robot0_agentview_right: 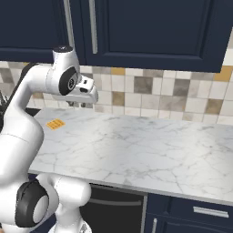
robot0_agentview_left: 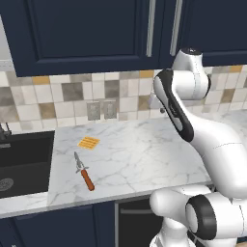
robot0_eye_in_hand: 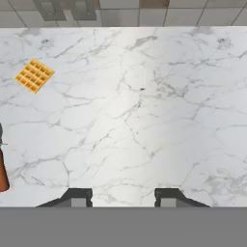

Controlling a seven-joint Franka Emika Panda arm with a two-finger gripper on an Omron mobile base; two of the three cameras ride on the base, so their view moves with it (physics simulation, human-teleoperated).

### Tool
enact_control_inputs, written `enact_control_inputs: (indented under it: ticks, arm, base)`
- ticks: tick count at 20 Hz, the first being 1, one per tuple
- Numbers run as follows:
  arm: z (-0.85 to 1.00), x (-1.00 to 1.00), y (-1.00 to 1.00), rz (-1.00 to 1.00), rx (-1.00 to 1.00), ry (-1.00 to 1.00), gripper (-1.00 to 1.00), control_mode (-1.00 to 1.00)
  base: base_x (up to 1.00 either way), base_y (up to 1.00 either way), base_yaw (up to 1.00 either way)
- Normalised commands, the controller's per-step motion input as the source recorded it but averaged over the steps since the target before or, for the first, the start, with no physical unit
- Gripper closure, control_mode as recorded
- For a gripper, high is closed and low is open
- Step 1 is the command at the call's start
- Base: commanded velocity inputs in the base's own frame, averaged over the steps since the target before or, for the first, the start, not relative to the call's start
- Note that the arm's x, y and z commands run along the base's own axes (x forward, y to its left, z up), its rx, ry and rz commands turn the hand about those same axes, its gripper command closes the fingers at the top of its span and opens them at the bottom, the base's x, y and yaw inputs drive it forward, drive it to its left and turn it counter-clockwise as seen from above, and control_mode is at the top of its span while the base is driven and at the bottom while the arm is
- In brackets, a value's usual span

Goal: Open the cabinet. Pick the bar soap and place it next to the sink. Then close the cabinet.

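Note:
Two navy cabinet doors hang shut above the counter, their silver bar handles side by side; I cannot tell which door is the narrower. The bar soap is hidden. At the left end of the counter lies the dark sink, with its round drain. My gripper hangs high over the middle of the marble counter, well out from the tiled backsplash and below the handles, pointing down. In the hand view its fingertips stand apart with bare marble between them, so my gripper is open and holds nothing.
A flat orange ridged square lies on the counter right of the sink. An orange-handled knife lies nearer the front edge. Two wall outlets sit in the backsplash. The counter runs on to the right.

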Motion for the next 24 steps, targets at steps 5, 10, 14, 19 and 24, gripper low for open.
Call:
enact_control_inputs:
  ticks: [5, 10, 14, 19, 24]
  arm:
    - [0.0, -0.14, 0.03, 0.01, 0.0, -0.02, -1.0, -1.0]
    - [0.03, -0.53, 0.12, 0.0, 0.02, -0.09, -1.0, -1.0]
    - [0.29, -0.78, -0.12, 0.0, 0.13, -0.36, -1.0, -1.0]
    - [0.28, -0.53, -0.62, -0.04, 0.23, -0.44, -1.0, -1.0]
    - [0.38, -0.41, -0.73, -0.05, 0.2, -0.4, -1.0, -1.0]
  base:
    - [0.0, 0.0, 0.0]
    - [0.0, 0.0, 0.0]
    - [0.0, 0.0, 0.0]
    - [0.0, 0.0, 0.0]
    - [0.0, 0.0, 0.0]
